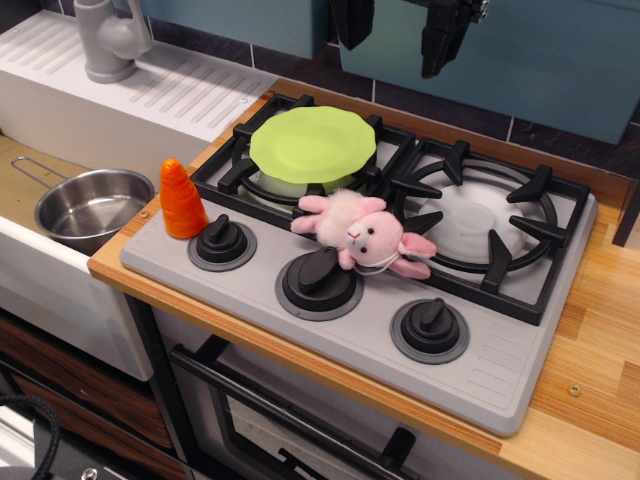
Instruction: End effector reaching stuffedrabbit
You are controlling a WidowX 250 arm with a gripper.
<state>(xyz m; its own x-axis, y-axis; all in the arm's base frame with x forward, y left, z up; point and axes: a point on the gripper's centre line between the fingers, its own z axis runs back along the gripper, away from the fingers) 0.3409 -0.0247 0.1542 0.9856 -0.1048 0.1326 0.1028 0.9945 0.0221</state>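
I see the stuffed rabbit point(368, 235) lying on the toy stove point(500, 380), just behind its middle knob point(319, 277). My gripper point(398, 35) hangs well above the stove's back edge, fingers spread, holding nothing.

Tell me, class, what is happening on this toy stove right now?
A black robot gripper hangs high above the back of the toy stove, its two fingers apart and holding nothing. The pink stuffed rabbit lies on its side between the burners and the knobs, untouched. A green plate sits on the left burner, an orange carrot stands at the stove's left edge, and a metal pot rests in the sink. The reach has barely begun.
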